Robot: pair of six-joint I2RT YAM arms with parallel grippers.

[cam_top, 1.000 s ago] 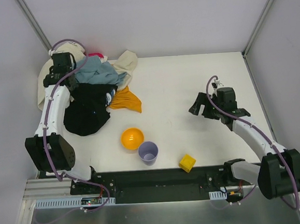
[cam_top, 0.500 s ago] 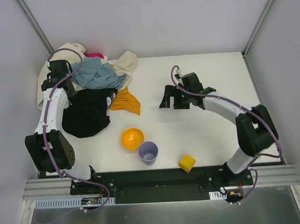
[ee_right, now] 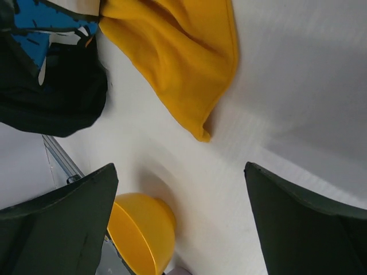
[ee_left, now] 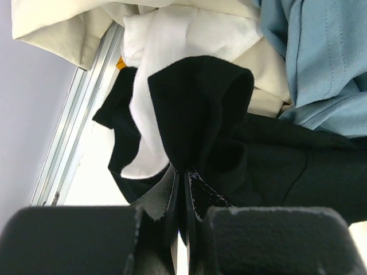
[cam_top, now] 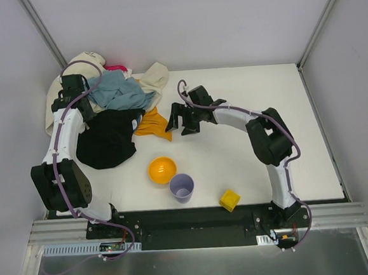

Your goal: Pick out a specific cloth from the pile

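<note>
The cloth (cam_top: 151, 124), a plain orange-yellow piece of soft fabric, lies on the white table (cam_top: 251, 100) at the right-hand near edge of the pile (cam_top: 116, 92), a heap of cream, blue-grey, pink and black garments. Its inner end is tucked under the heap beside the black garment (cam_top: 108, 140). The rest spreads free on the table, with its long axis running out from the pile towards the middle of the table.

In the right wrist view the cloth (ee_right: 178, 57) tapers to a loose corner that points back at the right tool (ee_right: 180, 169). That tool is spread wide and holds nothing. From above, the right tool (cam_top: 180, 126) hangs just beside the free end, perhaps over its tip. The right arm is clearly the nearer one, and I judge the grasp needs only a short reach forward and down onto that corner.

The left tool (cam_top: 77, 98) sits at the far left side of the heap. Its wrist view shows the left tool (ee_left: 180, 212) almost closed, apparently pinching a fold of the black garment (ee_left: 200, 114).

Nearer the arms stand a round orange plastic bowl (cam_top: 161, 169) and a lilac plastic cup (cam_top: 181, 188), both seemingly with nothing in them. A small yellow block (cam_top: 229, 199) sits further right.
</note>
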